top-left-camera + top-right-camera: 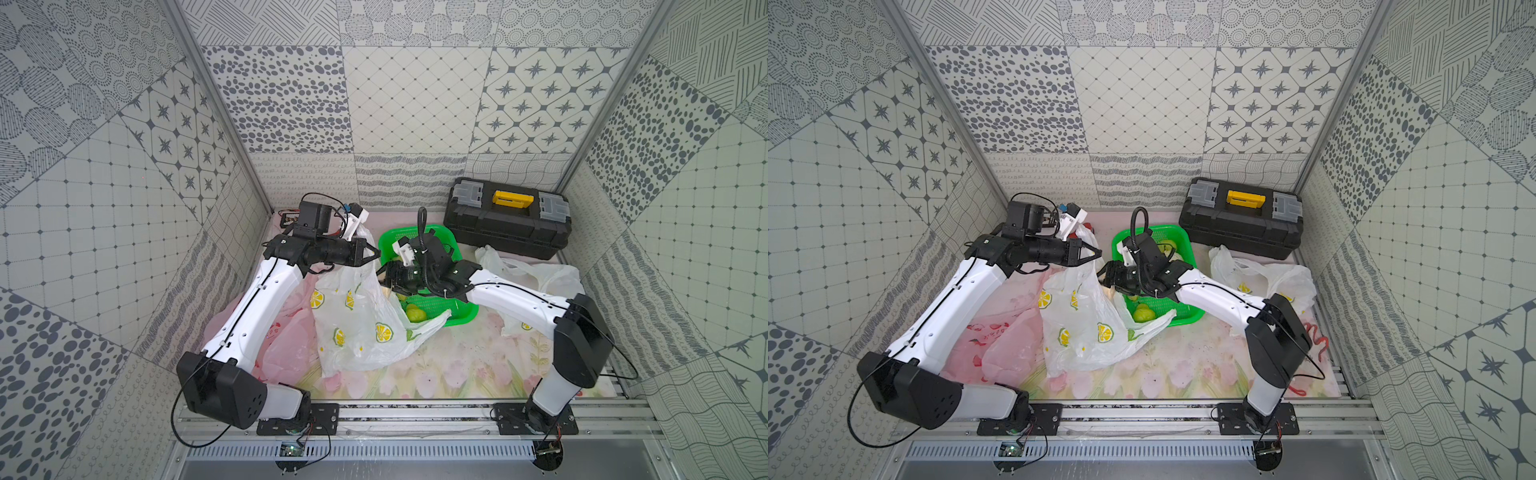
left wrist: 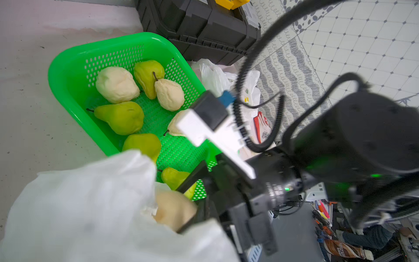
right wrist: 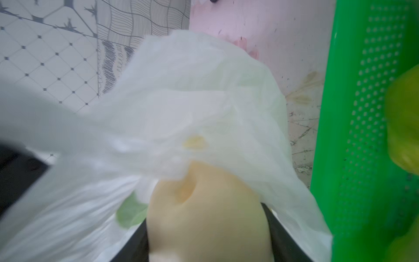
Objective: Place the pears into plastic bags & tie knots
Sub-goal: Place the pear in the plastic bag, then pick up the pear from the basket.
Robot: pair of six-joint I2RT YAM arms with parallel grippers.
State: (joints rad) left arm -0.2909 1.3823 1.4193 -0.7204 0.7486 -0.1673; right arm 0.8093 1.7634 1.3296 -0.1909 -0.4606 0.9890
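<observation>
A white lemon-print plastic bag (image 1: 361, 328) (image 1: 1084, 328) stands on the mat, its upper edge lifted by my left gripper (image 1: 374, 253) (image 1: 1097, 252), which is shut on it. My right gripper (image 1: 384, 277) (image 3: 208, 226) is shut on a pale cream pear (image 3: 204, 217) (image 2: 174, 211) right at the bag's mouth, with bag film draped over the pear's front. Several more pears (image 2: 120, 118), yellow-green and cream, lie in the green mesh basket (image 2: 68, 68) (image 1: 415, 230). In the left wrist view the bag (image 2: 90, 204) fills the foreground and hides my left jaws.
A pink plastic bag (image 1: 286, 345) lies under my left arm. Another lemon-print bag (image 1: 536, 274) lies crumpled right of the basket. A black toolbox (image 1: 507, 220) with a yellow handle stands at the back right. Patterned walls close in on three sides.
</observation>
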